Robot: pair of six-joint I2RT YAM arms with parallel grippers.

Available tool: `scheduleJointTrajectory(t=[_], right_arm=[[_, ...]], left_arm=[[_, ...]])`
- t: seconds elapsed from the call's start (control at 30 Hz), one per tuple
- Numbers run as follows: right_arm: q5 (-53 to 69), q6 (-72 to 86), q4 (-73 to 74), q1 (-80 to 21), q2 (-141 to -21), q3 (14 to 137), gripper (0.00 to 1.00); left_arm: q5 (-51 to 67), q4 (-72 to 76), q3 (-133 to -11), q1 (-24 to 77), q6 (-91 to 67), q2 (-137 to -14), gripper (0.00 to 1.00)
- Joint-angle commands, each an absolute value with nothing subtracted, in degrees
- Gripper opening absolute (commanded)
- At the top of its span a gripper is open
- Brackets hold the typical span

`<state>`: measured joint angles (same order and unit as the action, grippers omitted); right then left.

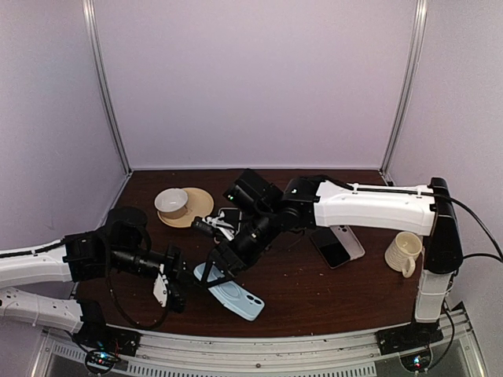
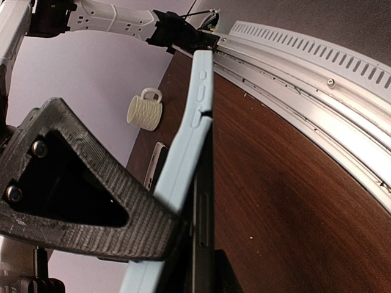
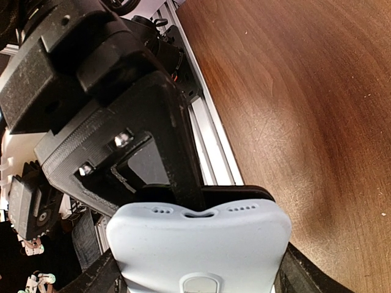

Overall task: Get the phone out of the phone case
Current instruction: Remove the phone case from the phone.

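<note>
From above: a dark wooden bench (image 1: pixel 314 302) within pale lilac walls. The light-blue phone case (image 1: pixel 236 294) lies near the front rail (image 1: pixel 275 355), its long axis running far-left to near-right, with bare wood to its right. The left tool (image 1: pixel 171 287) meets its left end and the right tool (image 1: pixel 224 265) straddles it.

Left wrist: the left tool is clamped tight on the case, and the phone's (image 2: pixel 201 213) black edge shows alongside.

Right wrist: the fingers (image 3: pixel 101 278) flank the case's long sides; I cannot tell whether they press it.
</note>
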<state>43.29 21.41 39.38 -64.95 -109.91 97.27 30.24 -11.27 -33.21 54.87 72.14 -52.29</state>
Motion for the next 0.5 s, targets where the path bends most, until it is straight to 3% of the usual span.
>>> scheduleJointTrajectory(t=[0.0,0.47], right_arm=[[44.4,21.4,37.5,-64.5,-109.7,98.4,0.67],[41.8,20.6,39.3,-62.1,-105.8,95.5,0.68]], left_arm=[[32.0,-6.4,-33.6,55.3,72.2,-51.3,0.00],[31.1,-7.0,-33.7,55.3,72.2,-51.3,0.00]])
